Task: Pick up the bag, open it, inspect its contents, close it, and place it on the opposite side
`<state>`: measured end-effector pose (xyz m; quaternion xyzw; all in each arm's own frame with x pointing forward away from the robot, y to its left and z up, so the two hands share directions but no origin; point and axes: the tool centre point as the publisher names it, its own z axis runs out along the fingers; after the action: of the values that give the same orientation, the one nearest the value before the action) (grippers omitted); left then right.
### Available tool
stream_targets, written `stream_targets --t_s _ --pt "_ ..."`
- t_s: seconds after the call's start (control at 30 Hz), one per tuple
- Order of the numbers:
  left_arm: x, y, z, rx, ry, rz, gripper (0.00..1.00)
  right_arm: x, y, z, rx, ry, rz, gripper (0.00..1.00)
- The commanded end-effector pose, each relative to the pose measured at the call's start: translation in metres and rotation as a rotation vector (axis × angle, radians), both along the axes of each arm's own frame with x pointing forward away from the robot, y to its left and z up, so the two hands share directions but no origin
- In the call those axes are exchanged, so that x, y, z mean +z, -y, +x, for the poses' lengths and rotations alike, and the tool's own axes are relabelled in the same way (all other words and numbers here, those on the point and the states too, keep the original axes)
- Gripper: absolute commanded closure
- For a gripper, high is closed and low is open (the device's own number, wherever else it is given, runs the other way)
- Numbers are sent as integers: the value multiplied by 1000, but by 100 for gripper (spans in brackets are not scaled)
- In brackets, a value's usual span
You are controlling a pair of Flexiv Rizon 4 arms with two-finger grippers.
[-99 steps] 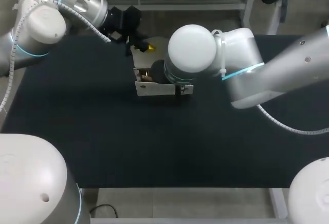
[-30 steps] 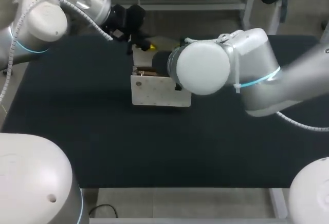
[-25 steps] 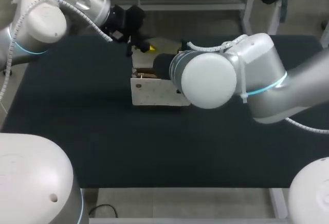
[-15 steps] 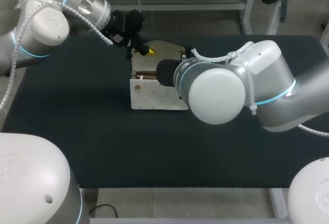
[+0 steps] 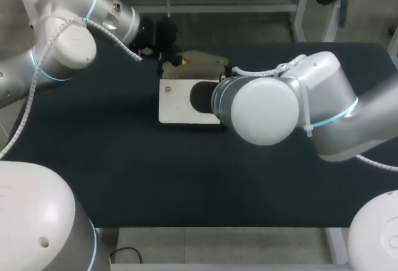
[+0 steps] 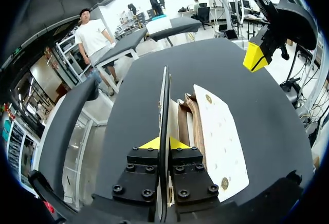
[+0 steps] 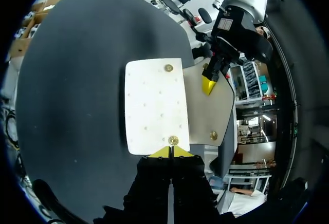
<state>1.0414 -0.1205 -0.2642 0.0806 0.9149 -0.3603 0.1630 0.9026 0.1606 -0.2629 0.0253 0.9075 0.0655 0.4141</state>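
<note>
In the head view the white bag (image 5: pixel 177 106) lies central on the table (image 5: pixel 93 159), beige flap (image 5: pixel 202 61) open behind. The left wrist view shows our left gripper (image 6: pixel 164 143) clenched on that flap's edge (thin, floppy, light, we judge; an edge pinch suits). In the right wrist view our right gripper (image 7: pixel 171 152) hangs pressed together on nothing, at the rim of the front panel (image 7: pixel 154 106).

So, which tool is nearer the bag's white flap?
Right. The right tool pinches the edge of the white flap; the left tool holds the tan flap beside it.
</note>
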Motion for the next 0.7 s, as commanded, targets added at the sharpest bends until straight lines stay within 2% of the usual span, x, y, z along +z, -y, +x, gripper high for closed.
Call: stream_targets --t_s 0.03,0.2,0.43,0.53,0.7 --pt "-12 1 -6 7 29 -1 100 -7 -3 4 7 -20 0 100" --pt "-24 0 -11 -8 68 20 100 -16 -6 5 8 -53 5 100" --pt "-29 -4 -17 -27 85 -4 100 -23 -8 1 1 -83 14 100" --pt "-33 -6 -20 -27 84 -17 100 -31 -10 -1 -5 -134 54 100" --pt "-33 -6 -20 -27 84 -17 100 -31 -10 -1 -5 -134 54 100"
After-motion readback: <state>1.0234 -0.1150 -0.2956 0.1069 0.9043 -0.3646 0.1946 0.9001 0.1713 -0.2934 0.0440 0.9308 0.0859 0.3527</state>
